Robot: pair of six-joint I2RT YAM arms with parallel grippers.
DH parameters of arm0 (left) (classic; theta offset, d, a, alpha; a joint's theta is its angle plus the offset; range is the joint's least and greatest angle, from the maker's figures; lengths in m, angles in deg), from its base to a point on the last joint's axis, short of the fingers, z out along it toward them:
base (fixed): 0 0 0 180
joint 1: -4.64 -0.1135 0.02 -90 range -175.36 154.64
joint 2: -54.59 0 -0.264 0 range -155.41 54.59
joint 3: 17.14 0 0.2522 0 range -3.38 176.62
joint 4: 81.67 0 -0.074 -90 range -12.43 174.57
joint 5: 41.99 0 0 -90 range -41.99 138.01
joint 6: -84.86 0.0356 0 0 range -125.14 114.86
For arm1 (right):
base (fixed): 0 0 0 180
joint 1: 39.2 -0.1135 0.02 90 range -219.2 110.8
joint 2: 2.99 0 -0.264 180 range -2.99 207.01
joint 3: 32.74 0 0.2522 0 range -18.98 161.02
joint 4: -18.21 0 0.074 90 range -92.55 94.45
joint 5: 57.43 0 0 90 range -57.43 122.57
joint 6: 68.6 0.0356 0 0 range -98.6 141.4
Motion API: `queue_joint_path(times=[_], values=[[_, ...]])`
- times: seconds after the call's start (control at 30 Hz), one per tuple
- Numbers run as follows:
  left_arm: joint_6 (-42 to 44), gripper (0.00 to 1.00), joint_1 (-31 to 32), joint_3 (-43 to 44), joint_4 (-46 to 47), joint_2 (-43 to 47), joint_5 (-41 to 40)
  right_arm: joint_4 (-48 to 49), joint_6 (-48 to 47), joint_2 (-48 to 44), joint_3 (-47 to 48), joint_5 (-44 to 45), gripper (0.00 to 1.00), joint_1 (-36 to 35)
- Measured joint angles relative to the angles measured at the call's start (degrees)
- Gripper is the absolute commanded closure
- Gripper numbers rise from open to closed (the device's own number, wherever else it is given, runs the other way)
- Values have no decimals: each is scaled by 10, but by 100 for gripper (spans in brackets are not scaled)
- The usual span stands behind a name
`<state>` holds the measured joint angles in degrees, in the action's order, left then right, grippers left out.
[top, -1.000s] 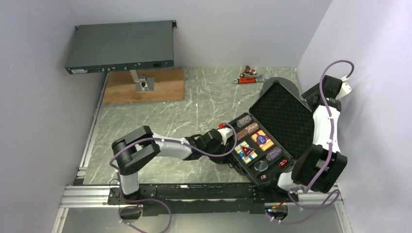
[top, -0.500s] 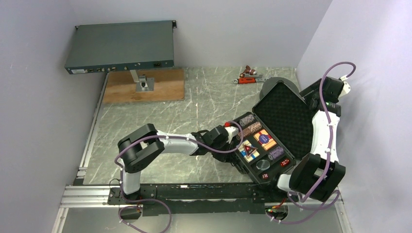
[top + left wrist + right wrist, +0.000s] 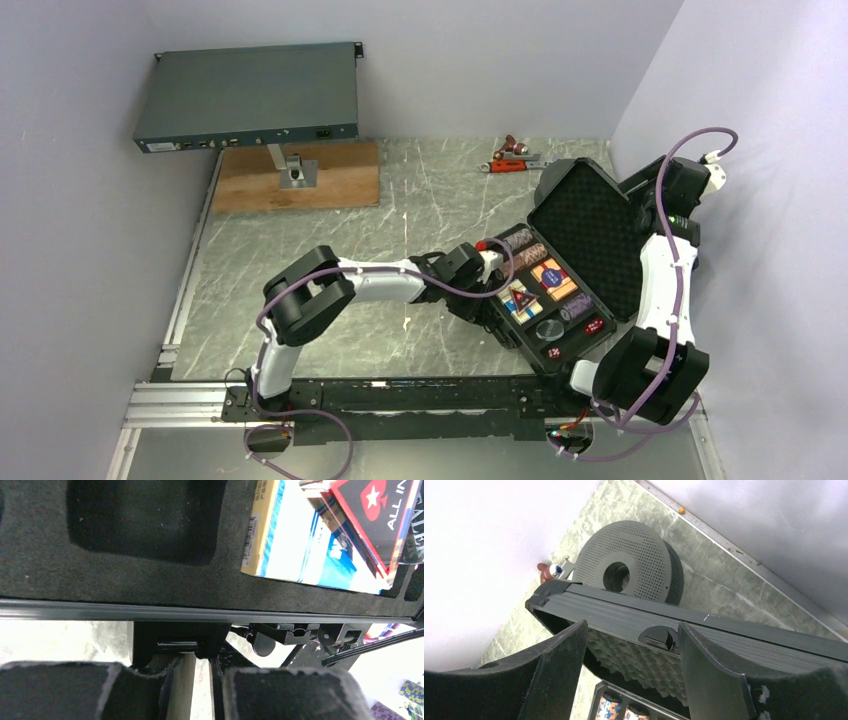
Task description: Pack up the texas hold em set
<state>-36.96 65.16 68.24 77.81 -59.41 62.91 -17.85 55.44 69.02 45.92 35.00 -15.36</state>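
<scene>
Case (image 3: 585,228): lying open at the right side of the table (image 3: 300,250), lid (image 3: 724,632) standing up.
Contents: chips (image 3: 520,248), card decks (image 3: 553,280), marker (image 3: 519,296) and dice (image 3: 594,326) sitting in its lower half.
Left gripper (image 3: 200,677): fingers (image 3: 60,690) pressing nearly together, pinching a black part on the case's front rim.
Right gripper (image 3: 631,627): fingers (image 3: 559,670) standing wide apart by the lid's top edge; contact unclear.
Spool (image 3: 644,560): lying behind the lid.

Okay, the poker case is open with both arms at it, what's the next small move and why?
Probably swing the lid down a little with the right tool: its open fingers straddle the raised lid's rim, the card deck and marker sit in the foam, and the left tool pinches the front edge of the case.
</scene>
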Motion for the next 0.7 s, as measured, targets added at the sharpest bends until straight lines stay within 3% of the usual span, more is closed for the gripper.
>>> queue_joint_path(times=[0.33, 0.7], values=[[33, 79, -44, 107, -63, -59, 26, 27, 0, -19, -4, -5, 32, -14], [44, 79, -83, 145, -86, -66, 34, 41, 0, -39, -14, -9, 32, -50]])
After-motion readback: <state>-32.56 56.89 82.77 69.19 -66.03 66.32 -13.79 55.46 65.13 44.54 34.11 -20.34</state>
